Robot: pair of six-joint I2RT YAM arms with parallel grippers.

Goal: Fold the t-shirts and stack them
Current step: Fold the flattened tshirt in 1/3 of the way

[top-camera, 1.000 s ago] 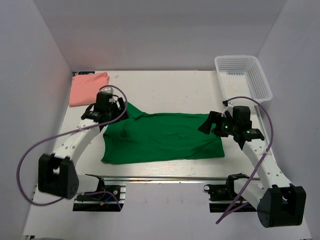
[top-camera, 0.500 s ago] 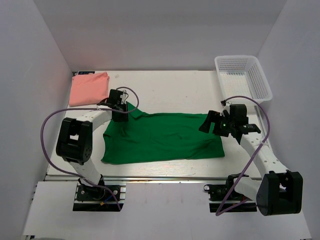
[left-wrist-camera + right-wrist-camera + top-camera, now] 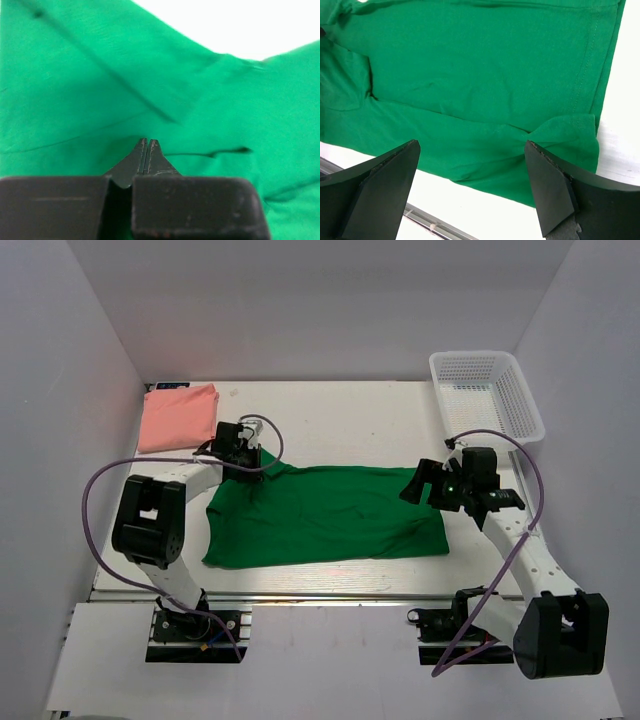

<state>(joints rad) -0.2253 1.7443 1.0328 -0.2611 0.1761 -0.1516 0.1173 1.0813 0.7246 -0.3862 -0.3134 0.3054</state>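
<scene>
The green t-shirt lies spread flat across the middle of the table, sleeves at the left end. My left gripper is down on its far-left sleeve and shoulder. In the left wrist view that gripper is shut, tips together on the green cloth, with a crease running out from them. My right gripper hovers open over the shirt's right end. Its fingers stand wide apart above the cloth with nothing between them. The pink t-shirt lies folded at the far-left corner.
A white mesh basket stands at the far right corner. A metal rail runs along the table's near edge, in front of both arm bases. White walls close in the left, right and far sides.
My left arm has swung in and lowered onto the shirt's far-left sleeve, and its gripper has gone from open to shut there. The right gripper has barely moved and stays open.
</scene>
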